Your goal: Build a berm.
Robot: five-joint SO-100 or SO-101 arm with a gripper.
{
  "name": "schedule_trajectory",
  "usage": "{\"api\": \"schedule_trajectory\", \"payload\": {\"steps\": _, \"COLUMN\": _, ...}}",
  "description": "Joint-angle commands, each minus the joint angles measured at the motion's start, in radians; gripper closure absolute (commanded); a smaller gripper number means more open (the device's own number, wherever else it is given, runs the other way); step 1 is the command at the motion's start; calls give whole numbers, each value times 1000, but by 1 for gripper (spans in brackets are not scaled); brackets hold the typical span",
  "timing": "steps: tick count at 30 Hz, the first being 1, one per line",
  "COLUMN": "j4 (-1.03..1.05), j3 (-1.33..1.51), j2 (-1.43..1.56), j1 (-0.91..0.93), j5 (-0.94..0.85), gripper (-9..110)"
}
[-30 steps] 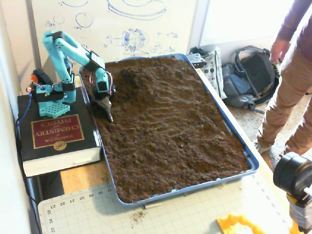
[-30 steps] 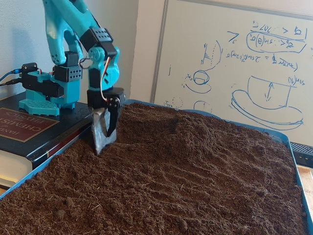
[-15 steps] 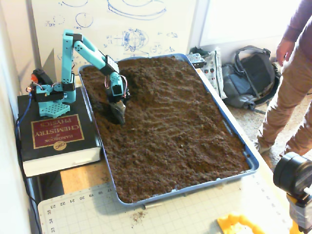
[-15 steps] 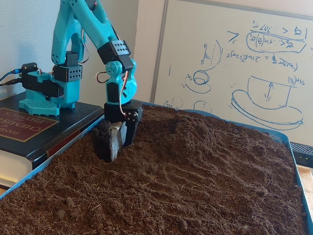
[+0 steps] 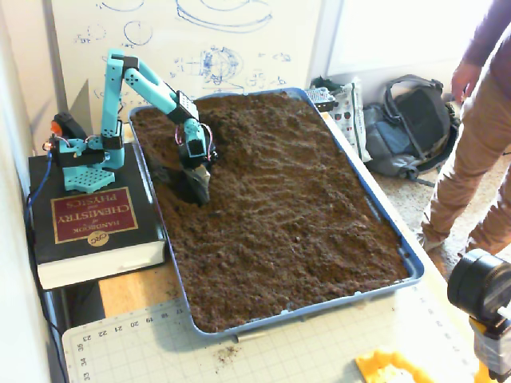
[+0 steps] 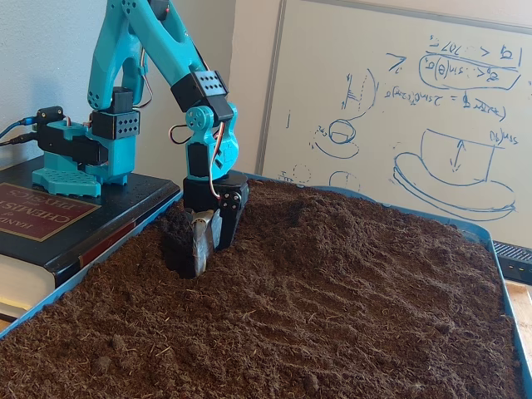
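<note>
A blue tray [image 5: 389,226] holds loose dark brown soil. The berm [image 5: 230,128] is a low mound near the tray's far left corner; in the low fixed view the berm [image 6: 287,208] rises to the right of the gripper. My teal arm reaches down from its base on a book. The gripper [image 5: 197,190] points straight down with its tips pushed into the soil beside a dark hollow [image 5: 170,177]. In the low view the gripper [image 6: 202,264] has its grey blade and black finger close together with nothing between them.
The arm's base stands on a thick black book [image 5: 92,223] left of the tray. A person [image 5: 479,120] stands at the right beside a backpack [image 5: 415,120]. A whiteboard [image 6: 399,100] is behind the tray. A cutting mat [image 5: 279,351] and a black camera [image 5: 479,287] lie in front.
The gripper has swept from the tray's left wall toward the middle, dragging through the soil and leaving a dark hollow beside it. Over the last half second it moved only slightly.
</note>
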Motion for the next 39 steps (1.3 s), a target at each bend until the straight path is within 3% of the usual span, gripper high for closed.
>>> {"api": "schedule_trajectory", "payload": {"steps": 1, "j4": -74, "j3": -195, "j2": 221, "j1": 14, "j5": -9, "gripper": 101}}
{"api": "schedule_trajectory", "payload": {"steps": 14, "j4": 163, "j3": -58, "j2": 511, "j1": 9, "j5": -9, "gripper": 101}}
{"api": "schedule_trajectory", "payload": {"steps": 23, "j4": 417, "j3": 259, "j2": 773, "j1": -75, "j5": -11, "gripper": 101}}
{"api": "schedule_trajectory", "payload": {"steps": 31, "j4": 347, "j3": 390, "j2": 606, "j1": -78, "j5": -11, "gripper": 101}}
{"api": "schedule_trajectory", "payload": {"steps": 39, "j4": 124, "j3": 244, "j2": 295, "j1": -77, "j5": -12, "gripper": 101}}
